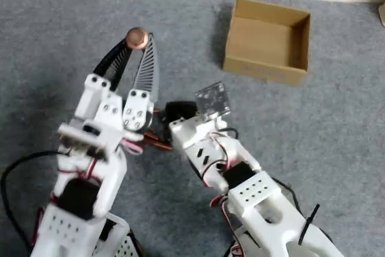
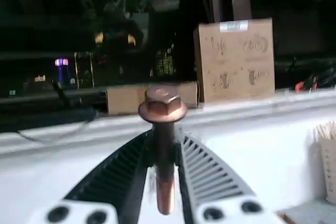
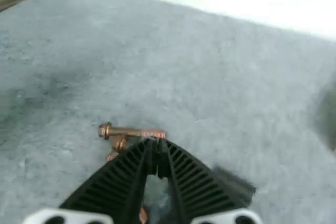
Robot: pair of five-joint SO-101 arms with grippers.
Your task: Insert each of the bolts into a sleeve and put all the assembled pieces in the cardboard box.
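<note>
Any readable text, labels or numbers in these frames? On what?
No text is legible anywhere.
Carton in the room behind, left wrist view: printed marks and a white label, all too blurred to read.
Cardboard box, high view: no print visible on the walls that show.
Bolt head: no readable marking.

High view looks down; wrist views sight along fingers (image 2: 210, 171) (close).
</note>
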